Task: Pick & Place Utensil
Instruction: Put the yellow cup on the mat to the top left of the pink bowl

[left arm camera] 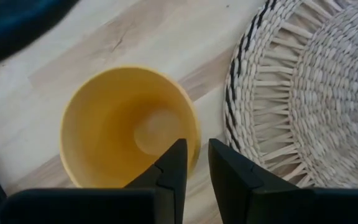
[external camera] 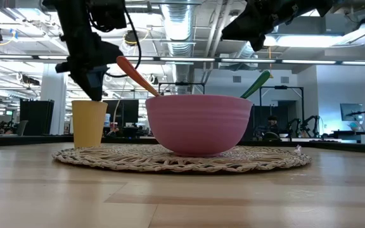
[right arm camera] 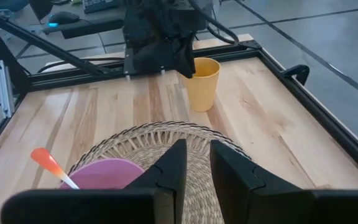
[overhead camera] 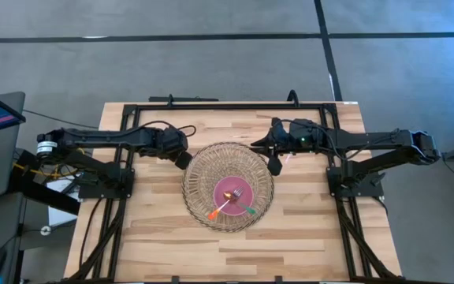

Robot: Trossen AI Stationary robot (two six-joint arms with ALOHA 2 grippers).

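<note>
Roughly: tabletop point(overhead camera: 132, 244) is light wood with a black frame along its far edge; the strip along the near edge is bare planks, with open wood toward both near corners.

Round woven mat point(overhead camera: 228, 186) sits mid-tabletop, a bit toward the far edge. It carries a pink bowl point(overhead camera: 231, 195) near its centre. In the low view the bowl point(external camera: 198, 123) blocks less than half of the mat's width.

Yellow cup point(right arm camera: 202, 83) stands upright on bare wood just off the mat's far-left rim, not touching the weave as far as the left wrist view shows. It looks empty inside.

Left pincer point(left arm camera: 192, 166) hangs right over the cup's rim point(left arm camera: 129, 127), fingers nearly closed with a thin gap, gripping nothing. From above the cup is hidden under it point(overhead camera: 183, 160).

Right pincer point(right arm camera: 196, 163) hangs above the mat's far-right rim point(overhead camera: 275, 163), fingers almost together, also gripping nothing.

Utensils are in the bowl: an orange-handled fork point(overhead camera: 225, 205) with metal tines near the bowl's centre, handle leaning out over the near-left rim, and a green-handled utensil point(overhead camera: 248, 210) leaning to the near-right. Low view shows both handles point(external camera: 135, 75) and point(external camera: 256, 84) sticking up past the bowl rim. Head of the green one is not clear.
</note>
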